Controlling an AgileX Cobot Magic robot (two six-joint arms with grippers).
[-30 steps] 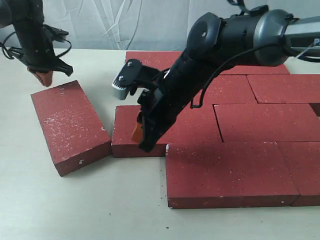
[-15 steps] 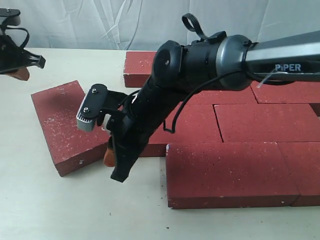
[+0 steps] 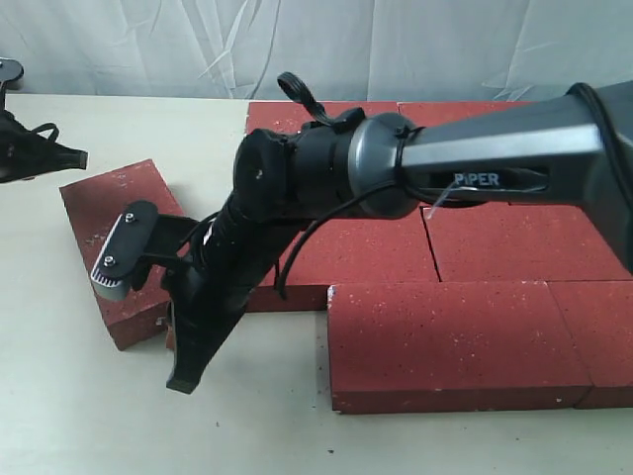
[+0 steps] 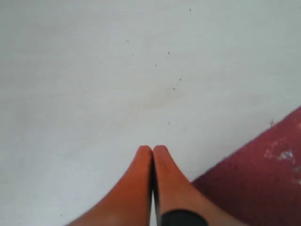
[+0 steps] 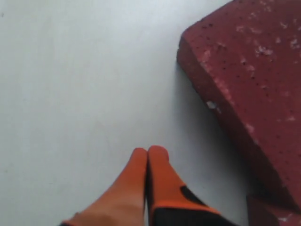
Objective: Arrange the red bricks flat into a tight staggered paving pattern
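Note:
One loose red brick (image 3: 111, 220) lies flat and skewed on the table, left of the paved group; it also shows as a loose red brick (image 5: 249, 80) in the right wrist view. Several more red bricks (image 3: 450, 341) lie flat in tight staggered rows at right. My right gripper (image 3: 182, 368) reaches across to the left and hangs by the loose brick's near right corner. In its wrist view the right gripper (image 5: 148, 151) is shut and empty over bare table. My left gripper (image 4: 153, 149) is shut and empty too, beside a brick corner (image 4: 263, 183).
The left arm (image 3: 35, 158) sits at the far left edge of the exterior view, behind the loose brick. The pale table (image 3: 148, 426) stretches along the front and left. A white curtain (image 3: 198, 45) closes off the back.
My right arm swung left, from over the paving's left end down to the loose brick's near corner. The left arm pulled back toward the left edge. The loose brick kept its place.

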